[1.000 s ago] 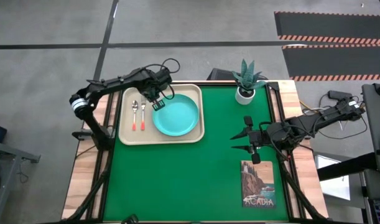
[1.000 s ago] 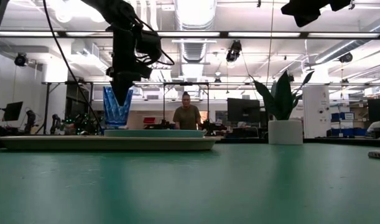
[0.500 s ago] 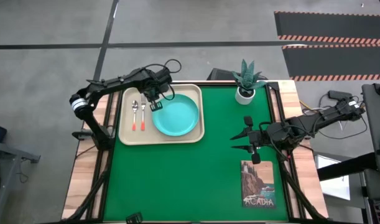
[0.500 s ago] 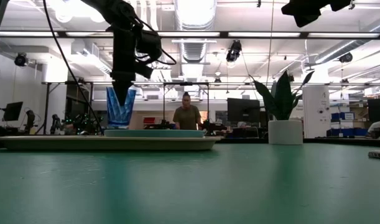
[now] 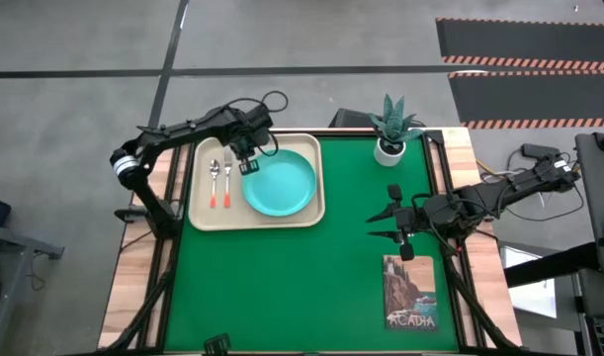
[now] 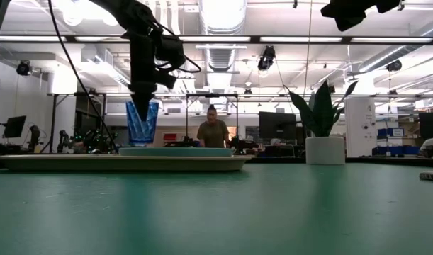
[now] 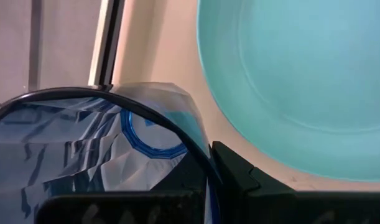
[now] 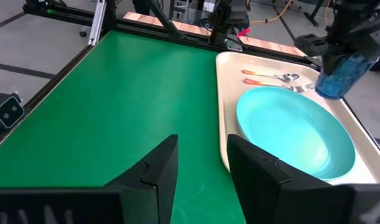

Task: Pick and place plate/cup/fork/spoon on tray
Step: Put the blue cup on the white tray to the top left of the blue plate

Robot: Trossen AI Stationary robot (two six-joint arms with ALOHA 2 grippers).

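Above tray, left gripper clasping cup

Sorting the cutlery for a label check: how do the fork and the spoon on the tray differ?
The spoon ends in an oval bowl; the fork ends in tines. The spoon lies nearer the tray's outer edge, the fork nearer the plate. Both are silver with orange-red handle ends, lying side by side.

plate on tray, fork apparently beside spoon
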